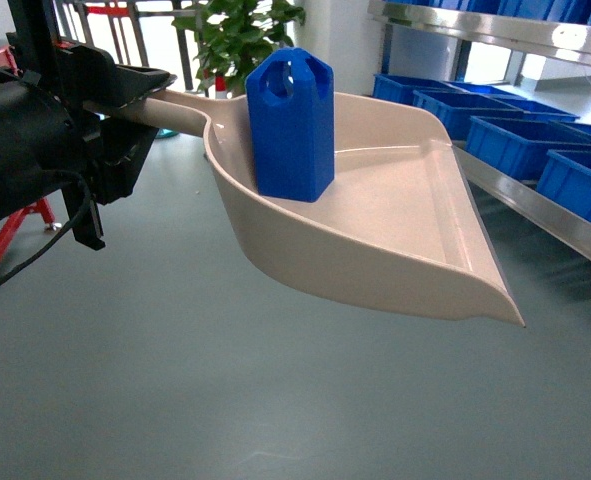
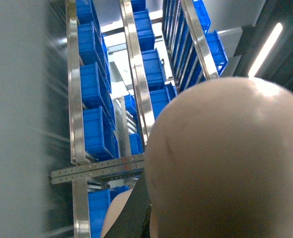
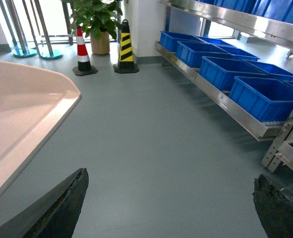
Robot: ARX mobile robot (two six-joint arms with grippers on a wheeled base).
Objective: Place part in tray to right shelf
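While the left gripper (image 1: 125,95) clamps the tray (image 1: 395,230) handle, the part (image 1: 291,122) stands upright inside, short of the shelf (image 1: 535,205); right jaws apart; carrying level should prevent tipping

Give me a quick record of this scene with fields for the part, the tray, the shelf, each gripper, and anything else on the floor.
part: blue block standing upright inside the tray, near its rear wall
tray: beige scoop held off the floor by its handle, front lip towards the shelf
right shelf: steel rack carrying blue crates, apart from the tray
left gripper: shut on the tray's handle
right gripper: open, empty, over bare floor
other: two striped cones and a potted plant beyond
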